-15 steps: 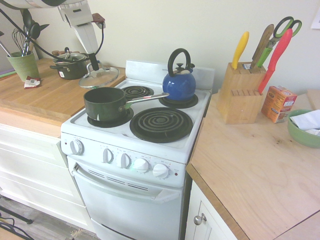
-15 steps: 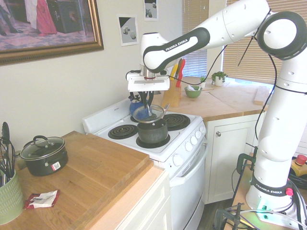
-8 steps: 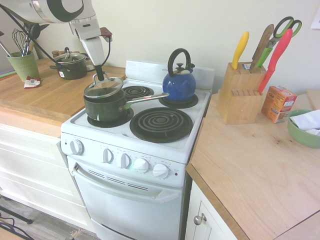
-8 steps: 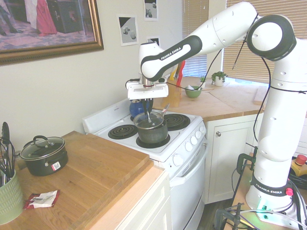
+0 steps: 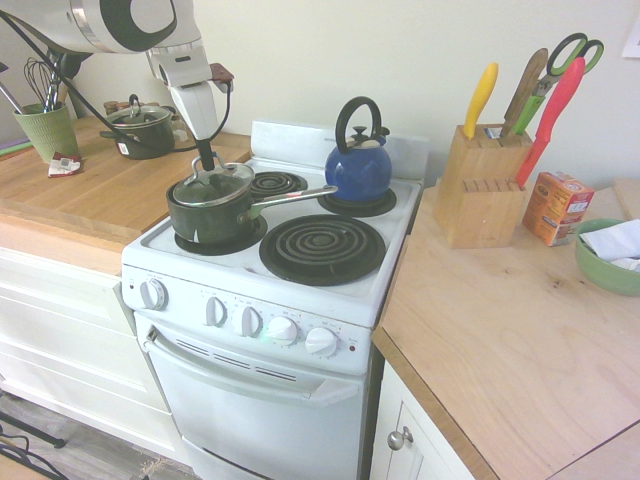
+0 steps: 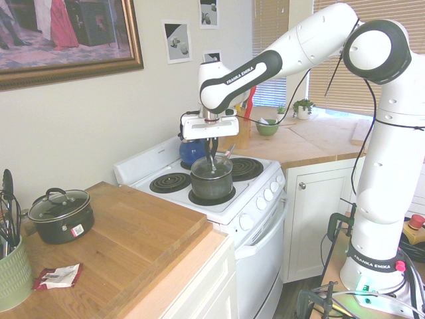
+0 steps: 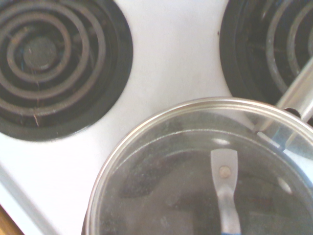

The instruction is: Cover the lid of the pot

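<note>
Now lowered from just above, the round clear glass lid sits slightly tilted on the dark green saucepan at the near-left burner, the gripper clamped on its loop handle, release remaining.

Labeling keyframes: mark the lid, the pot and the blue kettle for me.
lid (image 5: 212,181), first exterior view, on the glass dome.
pot (image 5: 205,220), first exterior view, on its dark side wall.
blue kettle (image 5: 358,172), first exterior view, on its blue body.
</note>
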Robot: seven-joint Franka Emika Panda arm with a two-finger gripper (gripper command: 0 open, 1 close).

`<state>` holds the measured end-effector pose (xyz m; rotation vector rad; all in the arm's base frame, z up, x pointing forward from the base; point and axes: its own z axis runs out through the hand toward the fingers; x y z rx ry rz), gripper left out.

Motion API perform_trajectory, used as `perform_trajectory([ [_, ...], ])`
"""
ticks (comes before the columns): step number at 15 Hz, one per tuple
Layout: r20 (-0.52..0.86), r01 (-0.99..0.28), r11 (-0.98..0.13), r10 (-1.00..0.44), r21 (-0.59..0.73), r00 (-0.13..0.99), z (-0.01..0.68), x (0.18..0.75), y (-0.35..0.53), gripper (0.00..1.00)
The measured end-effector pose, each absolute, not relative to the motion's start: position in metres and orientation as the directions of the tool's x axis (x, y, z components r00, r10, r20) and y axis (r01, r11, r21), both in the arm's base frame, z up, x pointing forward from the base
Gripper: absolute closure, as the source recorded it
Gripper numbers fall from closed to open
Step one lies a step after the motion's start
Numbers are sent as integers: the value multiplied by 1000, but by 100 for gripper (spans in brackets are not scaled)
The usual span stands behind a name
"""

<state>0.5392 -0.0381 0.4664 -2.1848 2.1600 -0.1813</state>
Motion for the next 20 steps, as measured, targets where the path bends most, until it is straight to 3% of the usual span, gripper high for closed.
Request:
perform_trajectory([
  [20, 21, -984, -35, -999, -175, 32, 486, 535, -16, 100],
])
